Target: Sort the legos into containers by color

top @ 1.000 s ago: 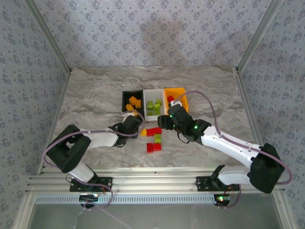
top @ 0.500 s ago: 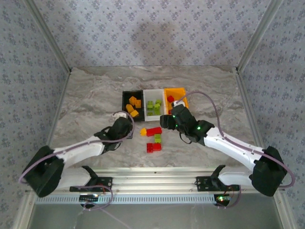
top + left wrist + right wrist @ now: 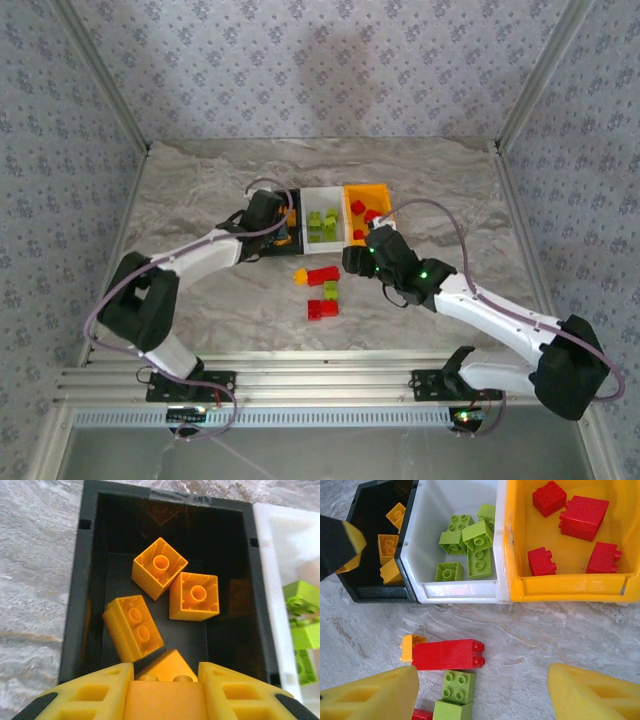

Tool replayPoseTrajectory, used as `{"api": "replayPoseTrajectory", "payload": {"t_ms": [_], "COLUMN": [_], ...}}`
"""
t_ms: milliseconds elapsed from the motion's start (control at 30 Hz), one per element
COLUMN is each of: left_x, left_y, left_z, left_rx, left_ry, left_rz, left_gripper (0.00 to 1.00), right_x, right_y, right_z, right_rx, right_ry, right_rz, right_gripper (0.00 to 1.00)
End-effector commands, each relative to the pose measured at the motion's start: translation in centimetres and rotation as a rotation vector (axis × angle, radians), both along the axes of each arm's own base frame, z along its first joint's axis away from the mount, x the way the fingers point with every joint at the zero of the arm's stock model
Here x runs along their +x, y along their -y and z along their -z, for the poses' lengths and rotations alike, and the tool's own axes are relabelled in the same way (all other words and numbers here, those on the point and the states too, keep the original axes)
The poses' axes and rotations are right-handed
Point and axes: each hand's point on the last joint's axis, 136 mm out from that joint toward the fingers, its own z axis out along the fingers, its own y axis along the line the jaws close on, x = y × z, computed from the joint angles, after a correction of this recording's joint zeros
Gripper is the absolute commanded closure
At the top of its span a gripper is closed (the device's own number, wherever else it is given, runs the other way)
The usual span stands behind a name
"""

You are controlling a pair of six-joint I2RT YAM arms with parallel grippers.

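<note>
The left gripper (image 3: pixel 165 672) hangs over the near end of the black bin (image 3: pixel 75 605), its jaws drawn in tight on an orange-yellow brick (image 3: pixel 159 700) held between the pads. What the drop turns on is that this brick sits inside the line of the bin's walls, above the near part of the floor. Three orange-yellow bricks (image 3: pixel 160 567) lie farther in. From where I stand, letting go should put it with its own colour, though it may come down on the tilted one closest to it. The right gripper (image 3: pixel 482 690) hovers over the table (image 3: pixel 560 630) just near of the bins, jaws spread wide and empty, one finger to the left and one to the right. It is the nearer arm to the loose pieces. A red brick (image 3: pixel 447 654) lies just far of the jaw line with its long axis running left to right, and a small orange-yellow piece (image 3: pixel 407 647) touches its left end. A lime green brick (image 3: pixel 459 686) lies between the fingers, a little left of centre. The white bin (image 3: pixel 460 592) holds lime green bricks and the orange-yellow bin (image 3: pixel 570 587) holds red ones, so my guess is the green one goes next.
</note>
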Motion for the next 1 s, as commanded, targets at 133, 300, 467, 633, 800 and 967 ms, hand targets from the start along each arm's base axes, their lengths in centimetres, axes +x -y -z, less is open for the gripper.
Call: {"api": "replayPoseTrajectory", "payload": {"t_ms": [133,300,467,633,800,967], "left_x": [1.9,0.3,-5.2,-12.0,-16.5,-18.5], "left_y": [0.2,0.3,1.2,0.7,-1.0,-2.9], "left_z": [-2.5,-7.3,-10.3,-10.0,-6.3,-3.0], "left_rx": [-0.022,-0.085,-0.219,-0.267,-0.337,-0.341], "left_ry": [0.019,0.088,0.127,0.146,0.099,0.043], "left_rz": [0.012,0.039,0.116,0.170,0.145,0.095], "left_gripper": [0.23,0.05,0.01,0.01,0.01,0.01], "right_x": [-0.9,-1.4,-3.3,-5.6,-6.5,-6.7], "right_y": [-0.1,-1.4,-4.0,-6.0,-7.0,-7.4], "right_z": [1.3,2.3,4.8,7.8,10.2,11.2], "right_rx": [0.011,0.004,-0.006,-0.089,-0.145,-0.220], "right_ry": [-0.048,-0.081,-0.152,-0.190,-0.219,-0.227], "right_rz": [-0.005,-0.041,-0.115,-0.155,-0.158,-0.157], "right_gripper": [0.25,0.24,0.22,0.22,0.22,0.24]}}
